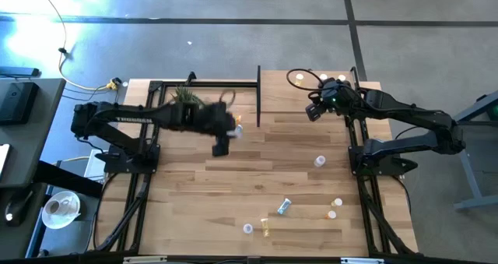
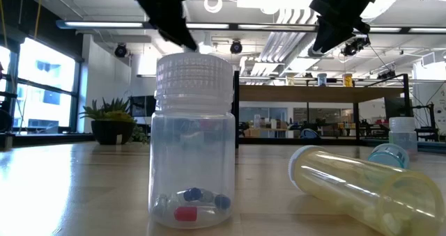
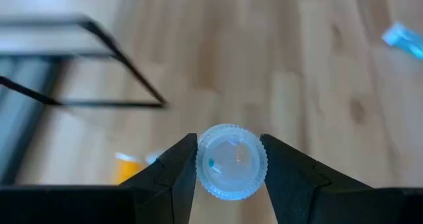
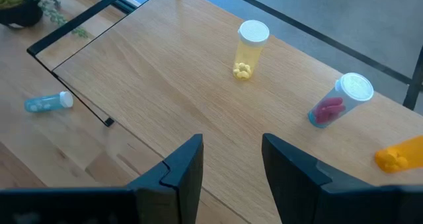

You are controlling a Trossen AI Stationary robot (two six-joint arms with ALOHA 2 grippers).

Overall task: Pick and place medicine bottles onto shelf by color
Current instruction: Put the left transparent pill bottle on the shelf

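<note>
Left gripper [image 3: 230, 168] pinches a pale blue capped bottle [image 3: 231, 161], lifted above table centre. Right gripper [image 4: 231, 158], fingers parted and empty, hovers over the shelf [image 4: 198, 72] at two o'clock.

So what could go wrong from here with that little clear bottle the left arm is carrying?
1. The left gripper pinches the small clear white-capped bottle only by its round ribbed cap, so it might slip or twist out.
2. The thin black metal shelf frame lies close ahead; the bottle could clip it.
3. The right gripper hangs open over the pale wooden shelf board, possibly crowding the placement.
</note>
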